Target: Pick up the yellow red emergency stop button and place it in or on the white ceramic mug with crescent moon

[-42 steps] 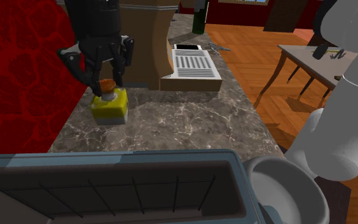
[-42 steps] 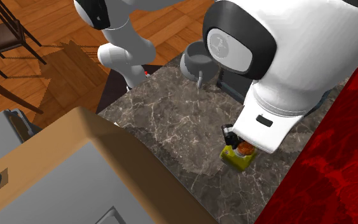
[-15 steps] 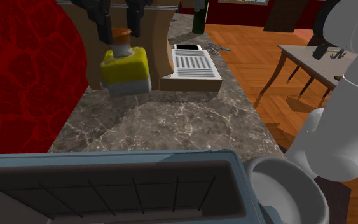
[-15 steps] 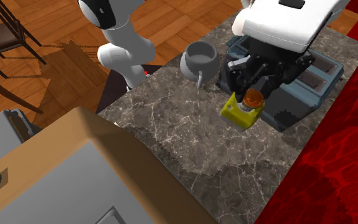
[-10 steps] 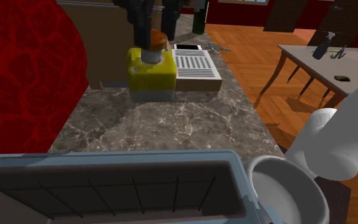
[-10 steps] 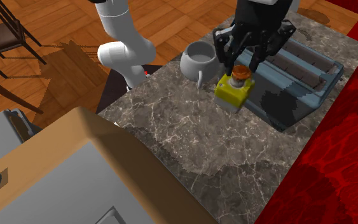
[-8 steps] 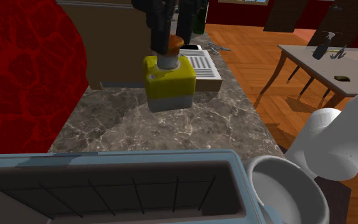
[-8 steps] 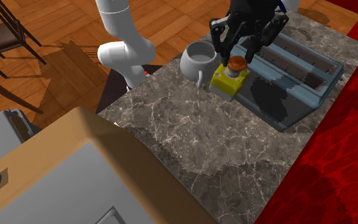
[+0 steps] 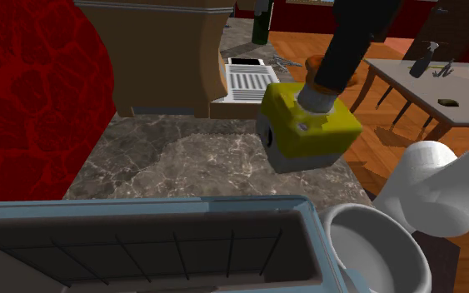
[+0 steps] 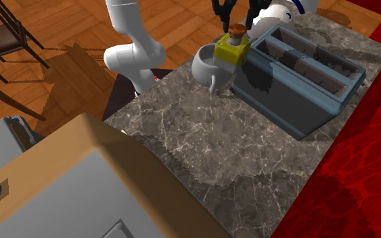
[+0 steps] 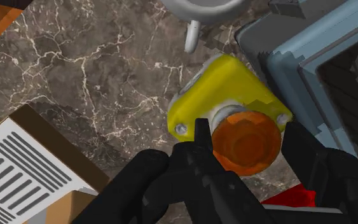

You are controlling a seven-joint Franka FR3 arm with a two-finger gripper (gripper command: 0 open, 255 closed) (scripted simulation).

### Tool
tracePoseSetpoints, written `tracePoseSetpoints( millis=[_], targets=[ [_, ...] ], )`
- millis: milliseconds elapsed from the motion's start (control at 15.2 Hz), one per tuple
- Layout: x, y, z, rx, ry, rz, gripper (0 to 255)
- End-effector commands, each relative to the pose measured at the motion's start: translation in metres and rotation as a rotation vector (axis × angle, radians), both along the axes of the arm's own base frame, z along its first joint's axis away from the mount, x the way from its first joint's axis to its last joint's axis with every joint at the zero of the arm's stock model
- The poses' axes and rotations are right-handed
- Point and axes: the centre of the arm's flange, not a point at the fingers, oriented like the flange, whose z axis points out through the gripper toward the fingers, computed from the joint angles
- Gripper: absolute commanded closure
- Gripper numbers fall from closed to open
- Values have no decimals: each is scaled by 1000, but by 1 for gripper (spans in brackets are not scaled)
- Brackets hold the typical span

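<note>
Clamping the orange-red cap, the black two-finger gripper [image 11: 247,141] holds the yellow box-shaped emergency stop button [image 10: 231,49] aloft near the pale grey-white mug [image 10: 208,64]. Trouble ahead, I'd say: hanging tilted, the box could slip, or clip the rim beside the blue-grey toaster [image 10: 297,67].

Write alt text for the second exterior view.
A black end effector at the top edge holds a yellow emergency stop button by its orange-red cap, next to a pale grey mug. A blue-grey toaster stands alongside on the dark marble counter.
</note>
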Motion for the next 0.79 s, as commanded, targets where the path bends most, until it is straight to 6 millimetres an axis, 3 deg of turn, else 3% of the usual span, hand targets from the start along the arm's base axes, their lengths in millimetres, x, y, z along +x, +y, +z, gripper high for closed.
tracePoseSetpoints(
  millis=[0, 396, 726],
  targets=[
    [-23, -9, 3, 0, 1, 0, 255],
    [-104, -34, 14, 0, 1, 0, 255],
    [-104, -34, -13, 0, 1, 0, 255]
  ],
)
